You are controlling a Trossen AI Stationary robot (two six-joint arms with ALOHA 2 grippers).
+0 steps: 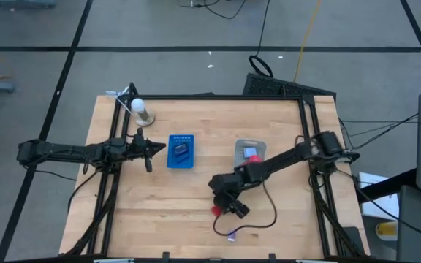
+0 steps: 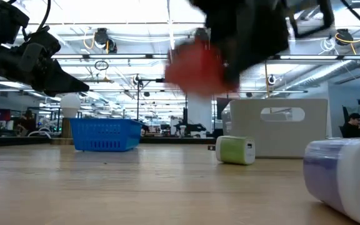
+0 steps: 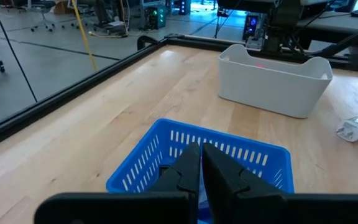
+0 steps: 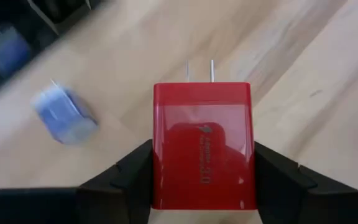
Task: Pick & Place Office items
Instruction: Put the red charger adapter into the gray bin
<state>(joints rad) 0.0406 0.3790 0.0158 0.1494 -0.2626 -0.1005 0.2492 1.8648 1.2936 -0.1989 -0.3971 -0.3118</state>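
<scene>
Red plug-in charger (image 4: 202, 146), two metal prongs showing: clamped between the fingers of the right claw (image 1: 225, 206), held clear above the wooden worktop (image 1: 159, 212) toward its front centre. Pale blue charger (image 4: 64, 115): on the worktop near the held piece. Green charger (image 2: 235, 150): on the worktop beside the grey bin (image 1: 251, 153). Blue basket (image 1: 181, 152): left of the bin, a dark piece inside (image 1: 181, 151). Left claw (image 1: 152, 150): fingers pressed together, empty, just beside the basket.
</scene>
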